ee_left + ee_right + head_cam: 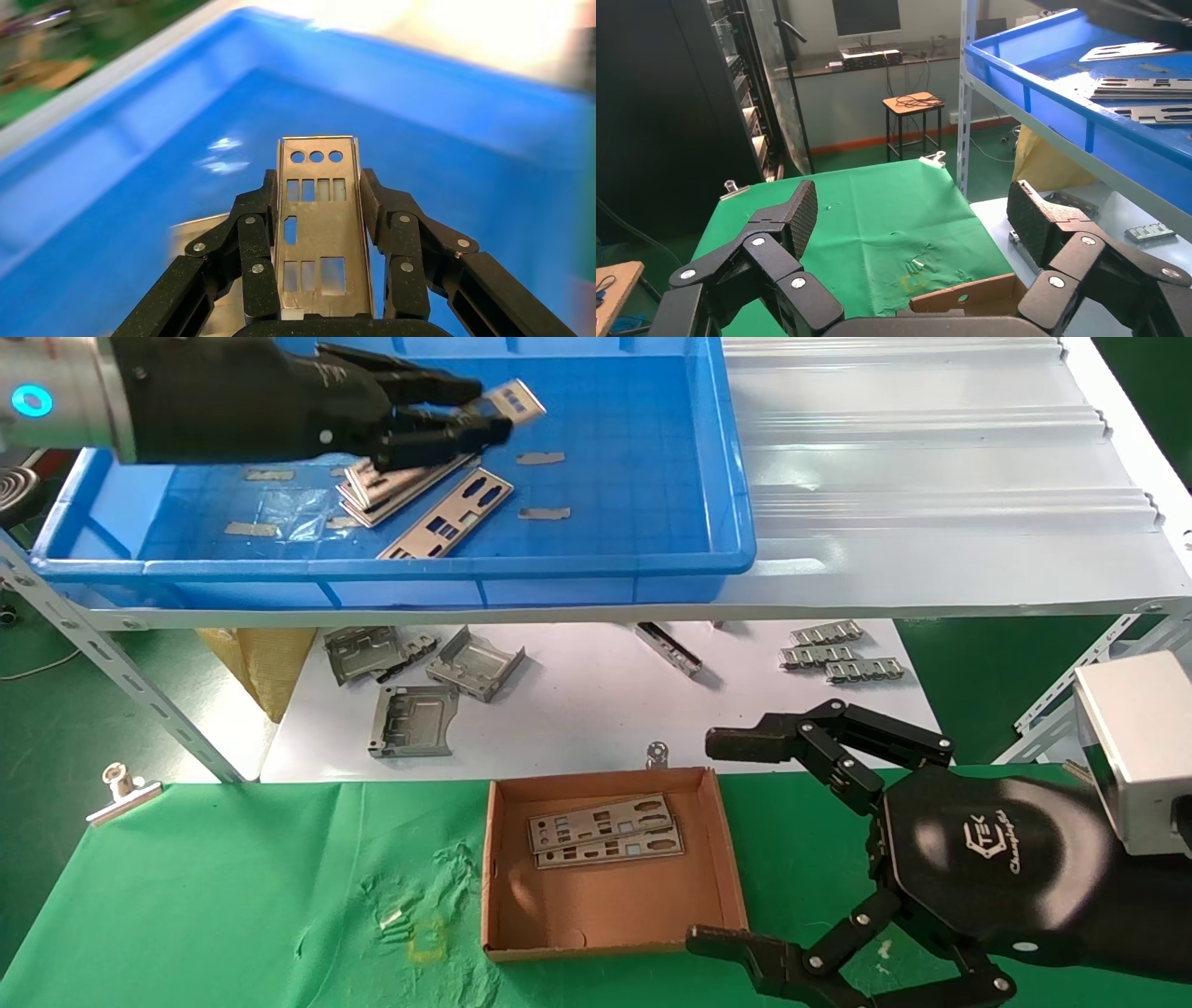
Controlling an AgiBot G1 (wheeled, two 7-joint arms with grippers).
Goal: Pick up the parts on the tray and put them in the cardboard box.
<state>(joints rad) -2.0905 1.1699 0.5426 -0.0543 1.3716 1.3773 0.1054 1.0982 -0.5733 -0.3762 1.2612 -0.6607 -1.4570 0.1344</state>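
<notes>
My left gripper (pixel 484 407) is over the blue tray (pixel 652 505) on the upper shelf, shut on one silver punched plate (pixel 514 402) held clear of the floor. In the left wrist view the plate (pixel 320 225) stands lengthwise between both fingers (pixel 254 239). A stack of plates (pixel 396 486) and a single plate (pixel 449 514) lie in the tray below it. The brown cardboard box (pixel 610 901) sits on the green cloth with two plates (pixel 605 831) inside. My right gripper (pixel 736 845) is open and empty, just right of the box; it also shows in the right wrist view (pixel 912 217).
Bent grey brackets (pixel 414 719) and small ridged strips (pixel 843 658) lie on the white lower surface behind the box. Bits of tape (pixel 542 458) stick to the tray floor. A white corrugated sheet (pixel 931 458) lies right of the tray. A clip (pixel 121 794) holds the cloth's left corner.
</notes>
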